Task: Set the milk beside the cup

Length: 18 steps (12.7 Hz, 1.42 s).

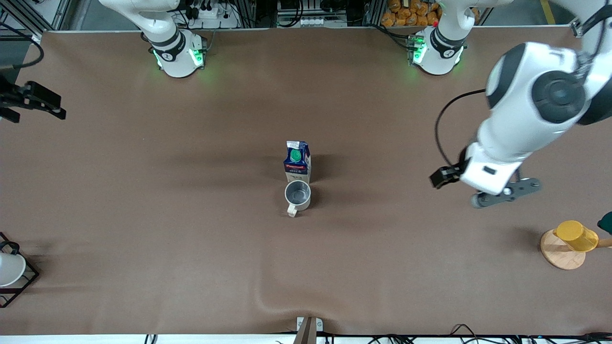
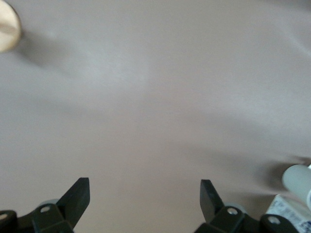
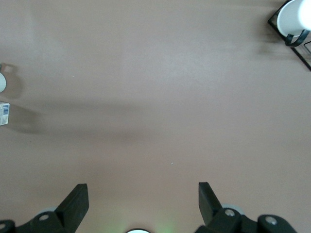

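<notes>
The milk (image 1: 297, 161), a dark blue carton with a green cap, stands upright at the table's middle. The cup (image 1: 298, 196), off-white with a grey inside, stands right beside it, nearer to the front camera, with its handle toward that camera. My left gripper (image 1: 507, 192) hangs over bare table toward the left arm's end, well apart from both; it is open and empty (image 2: 145, 187). The cup (image 2: 297, 179) and milk (image 2: 291, 213) show at the edge of the left wrist view. My right gripper (image 3: 143, 191) is open and empty, high over the table near its own base.
A yellow cup (image 1: 577, 235) on a wooden disc (image 1: 562, 253) stands at the left arm's end. A white vessel (image 1: 9, 268) in a black wire rack (image 1: 21, 284) stands at the right arm's end. My right gripper (image 1: 31, 98) juts in there too.
</notes>
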Motion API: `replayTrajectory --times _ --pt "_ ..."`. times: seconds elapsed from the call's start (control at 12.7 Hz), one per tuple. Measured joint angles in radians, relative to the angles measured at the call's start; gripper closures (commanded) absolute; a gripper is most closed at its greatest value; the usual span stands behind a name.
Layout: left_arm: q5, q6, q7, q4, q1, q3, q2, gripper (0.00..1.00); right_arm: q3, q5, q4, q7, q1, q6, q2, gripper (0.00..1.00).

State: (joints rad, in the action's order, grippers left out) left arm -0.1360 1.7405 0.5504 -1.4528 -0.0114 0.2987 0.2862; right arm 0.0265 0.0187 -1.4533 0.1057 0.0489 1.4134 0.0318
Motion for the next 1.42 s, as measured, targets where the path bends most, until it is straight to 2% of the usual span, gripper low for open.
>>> replayTrajectory --times 0.39,0.71,1.02,1.26,1.42 --pt "0.019 -0.085 -0.267 -0.014 0.097 0.000 -0.135 0.00 -0.003 0.000 -0.093 -0.001 -0.021 0.076 -0.023 0.00" --pt "0.098 -0.129 -0.452 -0.026 0.101 -0.048 -0.216 0.00 -0.029 0.000 -0.106 -0.011 -0.046 0.080 -0.041 0.00" --pt "0.100 -0.159 -0.474 -0.071 0.082 -0.077 -0.262 0.00 -0.028 -0.004 -0.106 -0.083 -0.049 0.080 -0.044 0.00" --pt "0.113 -0.176 -0.484 -0.089 0.009 -0.179 -0.269 0.00 -0.027 -0.031 -0.106 -0.082 -0.053 0.067 -0.048 0.00" --pt "0.120 -0.177 -0.491 -0.095 0.005 -0.196 -0.270 0.00 -0.026 -0.037 -0.106 -0.076 -0.055 0.063 -0.049 0.00"
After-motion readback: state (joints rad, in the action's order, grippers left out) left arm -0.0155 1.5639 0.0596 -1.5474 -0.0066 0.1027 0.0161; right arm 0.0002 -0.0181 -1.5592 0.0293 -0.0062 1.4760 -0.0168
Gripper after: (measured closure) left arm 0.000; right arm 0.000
